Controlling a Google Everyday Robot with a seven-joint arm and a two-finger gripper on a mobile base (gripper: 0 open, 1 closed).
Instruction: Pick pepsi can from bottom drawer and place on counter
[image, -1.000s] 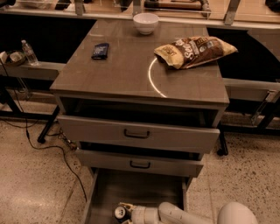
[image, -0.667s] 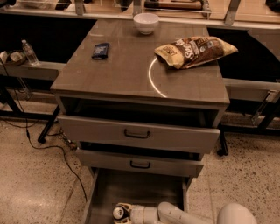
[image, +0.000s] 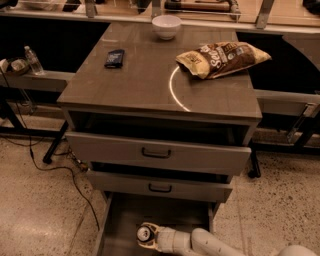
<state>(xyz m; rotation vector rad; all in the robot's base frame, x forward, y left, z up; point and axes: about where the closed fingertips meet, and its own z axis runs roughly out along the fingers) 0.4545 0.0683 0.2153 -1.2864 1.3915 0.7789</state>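
My gripper (image: 148, 236) sits low in the bottom drawer (image: 120, 215), jaws clamped around the pepsi can (image: 145, 233). I want a straight, upright lift clear of the middle drawer (image: 160, 187) before swinging to the counter (image: 140, 85).

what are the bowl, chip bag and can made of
The bowl: glossy white, probably ceramic. The chip bag: crinkled printed film, plastic or foil. The pepsi can: metal, judging by its silvery top. The gripper is at it in the bottom drawer.
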